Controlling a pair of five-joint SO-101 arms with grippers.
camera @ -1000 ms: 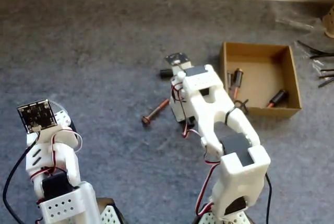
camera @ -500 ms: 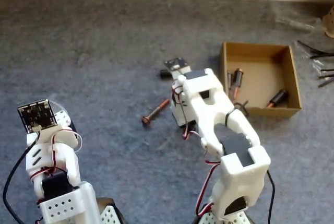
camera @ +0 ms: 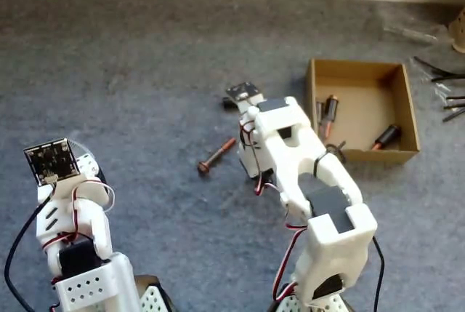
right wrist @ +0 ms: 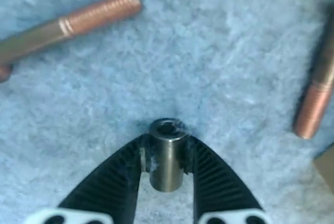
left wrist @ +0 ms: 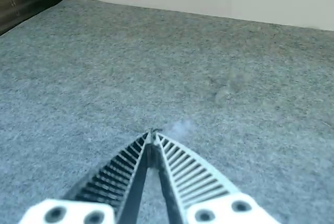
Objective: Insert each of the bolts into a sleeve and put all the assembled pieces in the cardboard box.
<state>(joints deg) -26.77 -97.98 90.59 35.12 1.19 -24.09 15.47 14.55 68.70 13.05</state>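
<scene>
My right gripper point(right wrist: 167, 140) is shut on a short dark sleeve point(right wrist: 167, 161), held upright with its bore facing the camera, just above the carpet. A copper bolt point(right wrist: 68, 23) lies beyond it, the same bolt point(camera: 216, 156) lying left of the right arm point(camera: 280, 134) in the high view. A second bolt point(right wrist: 315, 98), copper at its threaded end and dark farther up, lies to the other side. The cardboard box point(camera: 398, 83) stands right of that arm and holds three assembled pieces point(camera: 330, 112). My left gripper point(left wrist: 153, 136) is shut on nothing, raised over bare carpet.
A dark piece point(camera: 231, 102) lies partly under the right wrist's camera board. Black cable ties point(camera: 443, 72) and clutter sit at the far right edge. The left arm point(camera: 73, 210) stands at the near left. Grey carpet stretches across the far left.
The right wrist has shifted slightly toward the near side, its camera board now closer over the dark piece. The bolt on the carpet and the left arm have not moved.
</scene>
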